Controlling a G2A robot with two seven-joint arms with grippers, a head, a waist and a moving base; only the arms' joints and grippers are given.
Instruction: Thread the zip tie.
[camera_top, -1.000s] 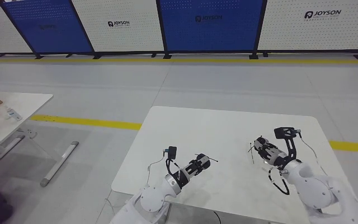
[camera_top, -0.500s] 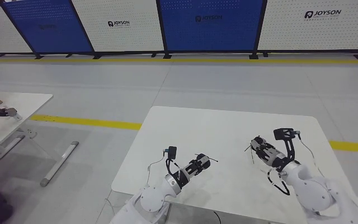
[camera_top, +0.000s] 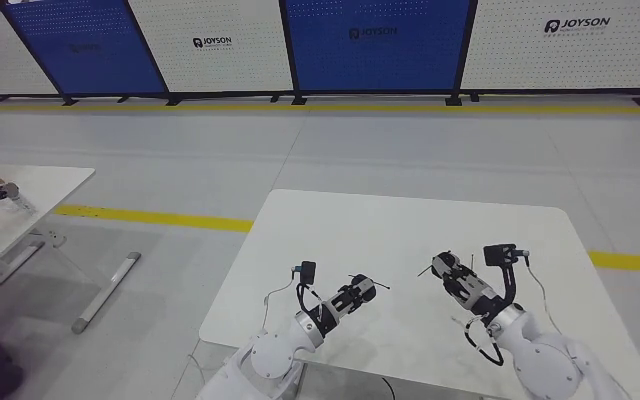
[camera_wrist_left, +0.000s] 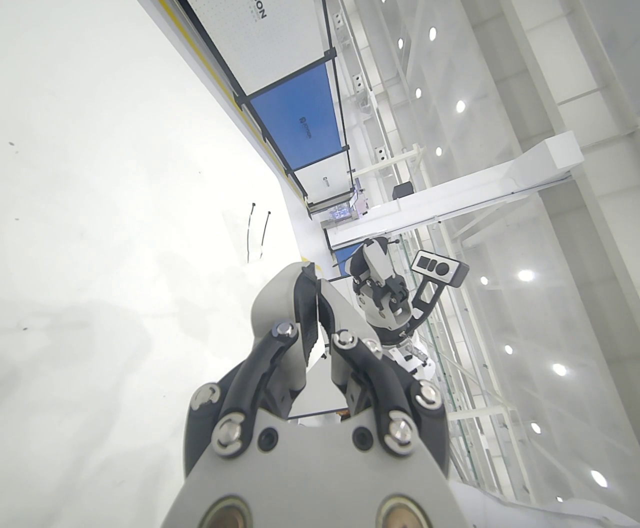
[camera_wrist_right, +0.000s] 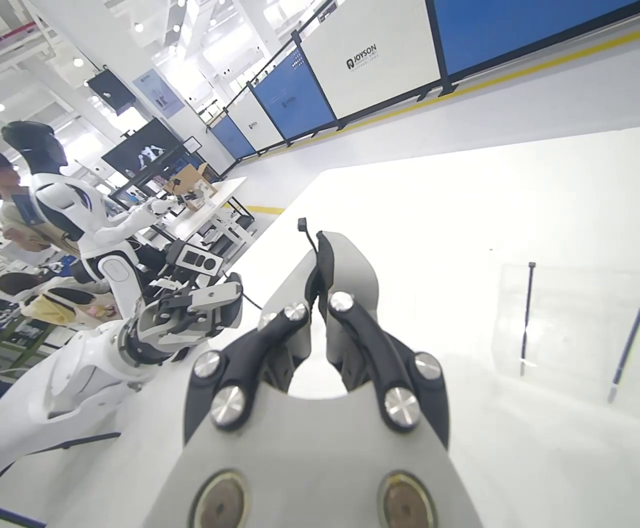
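My left gripper (camera_top: 362, 291) is held well above the white table (camera_top: 400, 220) near its front edge, shut on a thin black zip tie (camera_top: 383, 287) that pokes out past its tips. In the left wrist view its fingers (camera_wrist_left: 300, 300) are pressed together on the strip. My right gripper (camera_top: 441, 266) is to the right of it, a short gap away, shut on a second black zip tie (camera_top: 424, 270). The square head of that zip tie (camera_wrist_right: 302, 223) sticks out beyond the closed right gripper (camera_wrist_right: 320, 240).
Two spare zip ties (camera_wrist_right: 526, 310) lie on a clear sheet (camera_wrist_right: 565, 320) on the table beyond the right gripper, and they also show as spare ties (camera_wrist_left: 257, 232). A second white table (camera_top: 30, 195) stands off to the left across the floor.
My right gripper has moved left across the table with its zip tie, closing the gap to the left gripper. The left arm has stayed where it was.
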